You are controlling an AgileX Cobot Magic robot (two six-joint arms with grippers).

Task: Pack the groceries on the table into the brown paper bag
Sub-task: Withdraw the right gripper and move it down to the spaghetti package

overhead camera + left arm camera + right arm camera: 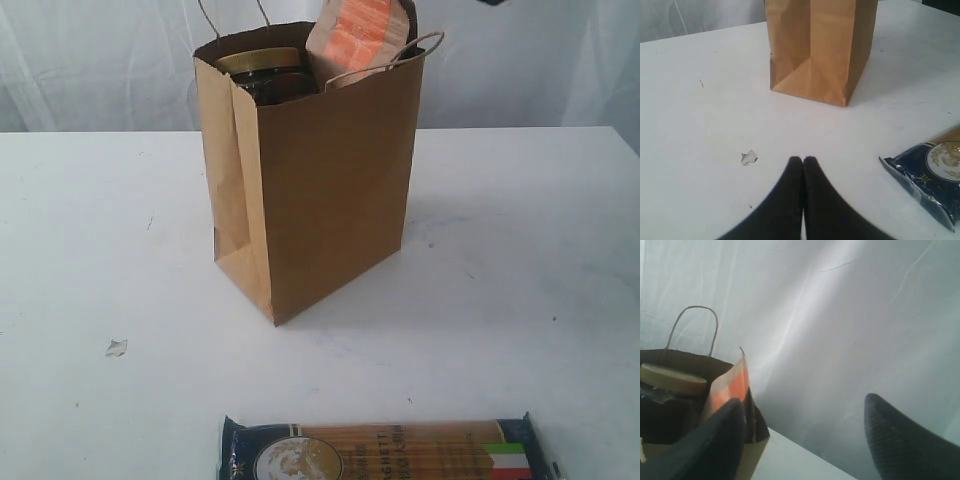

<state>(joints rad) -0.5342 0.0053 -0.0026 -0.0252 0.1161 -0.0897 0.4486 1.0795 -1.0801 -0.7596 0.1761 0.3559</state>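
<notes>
The brown paper bag (320, 190) stands upright mid-table (520, 250). Out of its top stick a gold-lidded jar (258, 62) and a kraft pouch with an orange label (360, 35). A long spaghetti pack (385, 452) lies flat at the table's near edge. My left gripper (803, 160) is shut and empty, well above the table, with the bag (820, 50) ahead and the spaghetti pack's end (930, 175) beside it. My right gripper (802, 407) is open and empty, high up beside the bag's rim (690, 359), close to the pouch (732, 385) and the jar lid (672, 379).
A small white scrap (116, 348) lies on the table left of the spaghetti pack, also in view below my left fingertips as a white scrap (748, 157). A white curtain (100, 60) hangs behind the table. The bag's cord handle (695, 325) stands up above its rim.
</notes>
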